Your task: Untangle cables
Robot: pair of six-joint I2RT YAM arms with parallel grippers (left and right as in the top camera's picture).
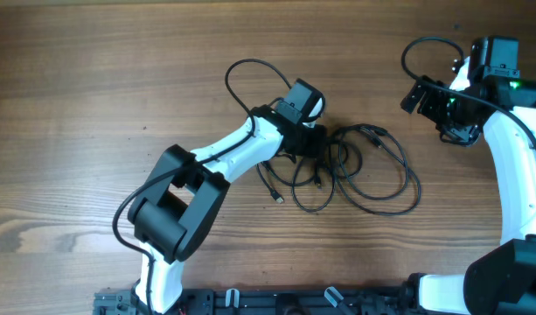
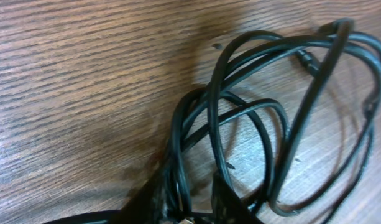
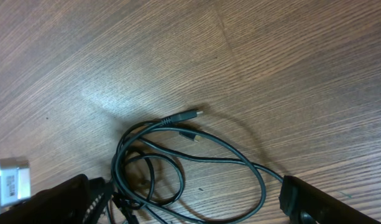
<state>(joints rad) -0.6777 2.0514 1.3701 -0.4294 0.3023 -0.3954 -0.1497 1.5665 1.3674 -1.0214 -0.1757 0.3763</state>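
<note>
Right now, your left claw (image 1: 316, 142) sits low on the tangle of cables (image 1: 333, 162). Its fingers (image 2: 230, 202) are drawn close together, closing on several thin black strands that run up between them. Beyond its tips the remaining loops fan out, lying flat on the wooden tabletop (image 1: 93, 70). Your right claw (image 3: 195, 186) is spread wide and holds nothing. The cables (image 3: 171, 119) lie ahead of it, apart from both fingers, with one silver-tipped plug (image 3: 191, 114) at the far edge of the loops.
</note>
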